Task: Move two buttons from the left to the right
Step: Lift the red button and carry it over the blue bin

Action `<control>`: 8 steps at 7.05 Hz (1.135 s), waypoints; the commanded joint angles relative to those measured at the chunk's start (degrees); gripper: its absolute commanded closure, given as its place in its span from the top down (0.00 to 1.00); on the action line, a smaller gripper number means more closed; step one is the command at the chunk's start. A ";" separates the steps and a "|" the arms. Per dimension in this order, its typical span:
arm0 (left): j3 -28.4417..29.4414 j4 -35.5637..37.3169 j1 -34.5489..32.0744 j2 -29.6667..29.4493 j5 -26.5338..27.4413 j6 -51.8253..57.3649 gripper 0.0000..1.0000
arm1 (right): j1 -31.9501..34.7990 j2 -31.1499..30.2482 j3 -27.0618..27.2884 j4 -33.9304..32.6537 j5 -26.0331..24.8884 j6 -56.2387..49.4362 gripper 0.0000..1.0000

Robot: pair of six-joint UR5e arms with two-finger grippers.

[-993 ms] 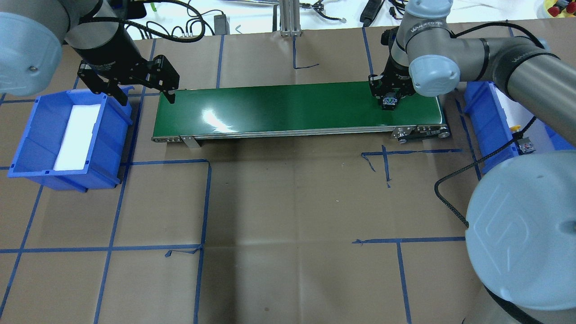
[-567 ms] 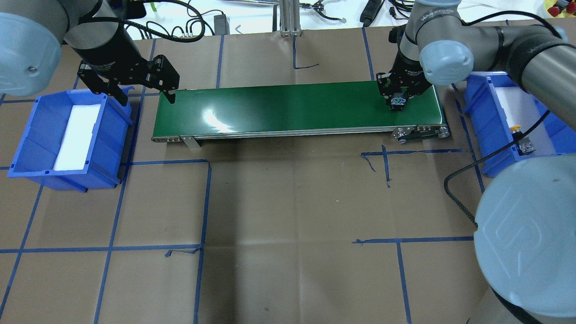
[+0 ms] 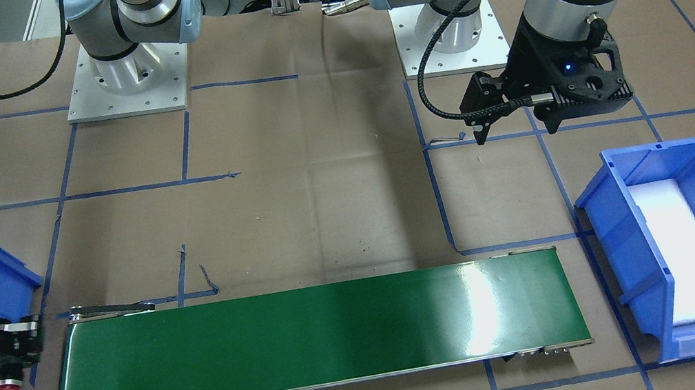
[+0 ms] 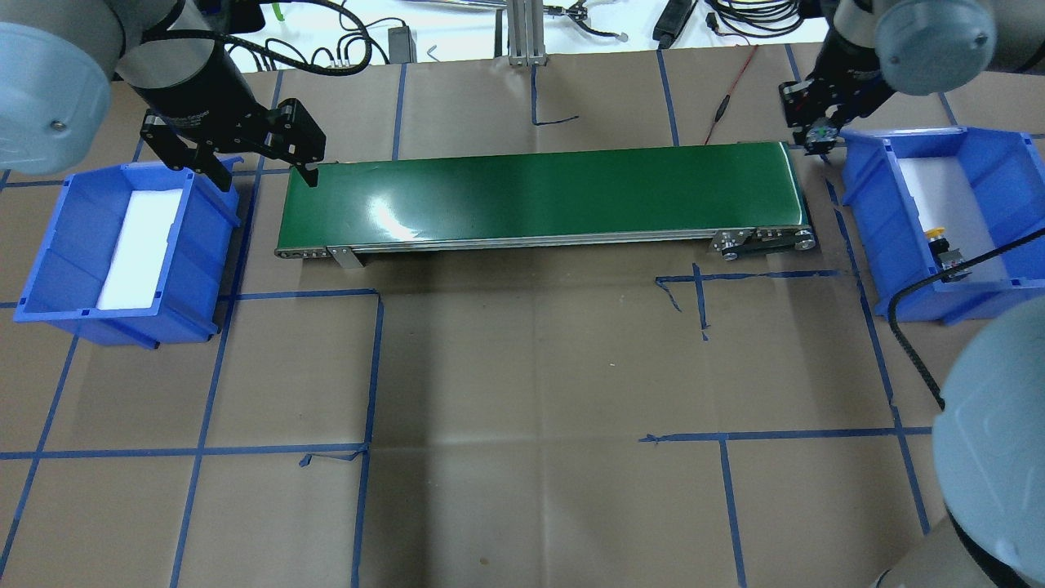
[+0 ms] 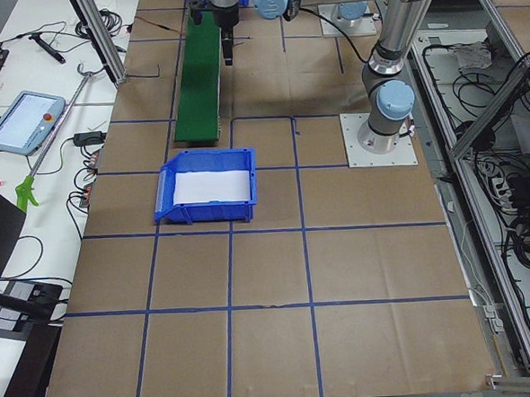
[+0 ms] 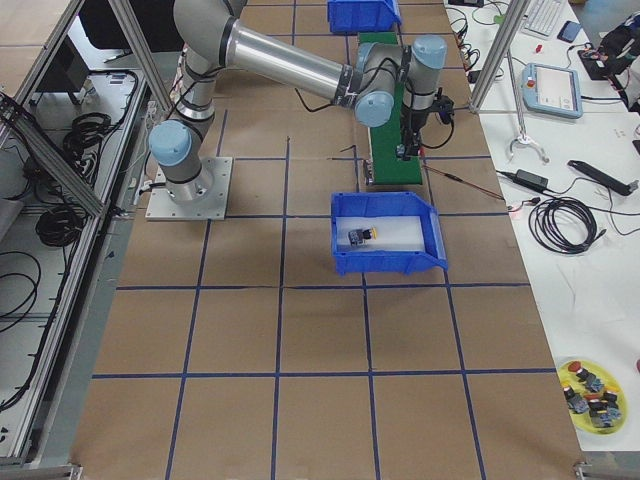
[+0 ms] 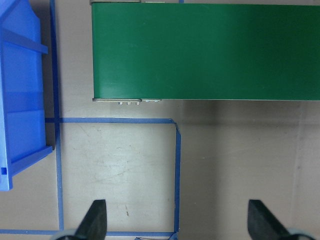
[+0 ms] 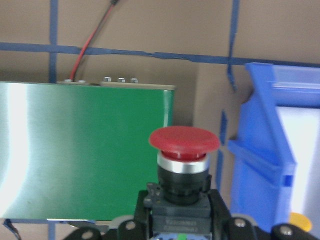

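Red button [image 8: 184, 145] clamped in right end effector [image 4: 819, 137]
Glossy mushroom cap, silver collar, black body, held beside the blue plastic bin [image 4: 869, 229]; left end effector [image 7: 180, 220] is spread open.

brown-paper table [image 4: 522, 367], blue tape grid, green conveyor [image 4: 571, 192] toward far edge, left blue bin [image 4: 61, 245], right blue bin [image 4: 873, 220]

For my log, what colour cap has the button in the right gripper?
Red; the button shows best in the right wrist view.
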 commanded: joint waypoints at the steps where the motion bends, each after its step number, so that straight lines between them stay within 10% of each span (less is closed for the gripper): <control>1: 0.00 0.09 0.00 -0.04 0.00 -0.09 1.00 | -9.77 -2.41 -1.60 3.00 -0.15 -12.53 0.04; 8: 0.00 0.09 0.00 -0.04 0.00 -0.18 1.00 | -15.26 10.49 -1.25 -3.75 0.29 -21.47 0.04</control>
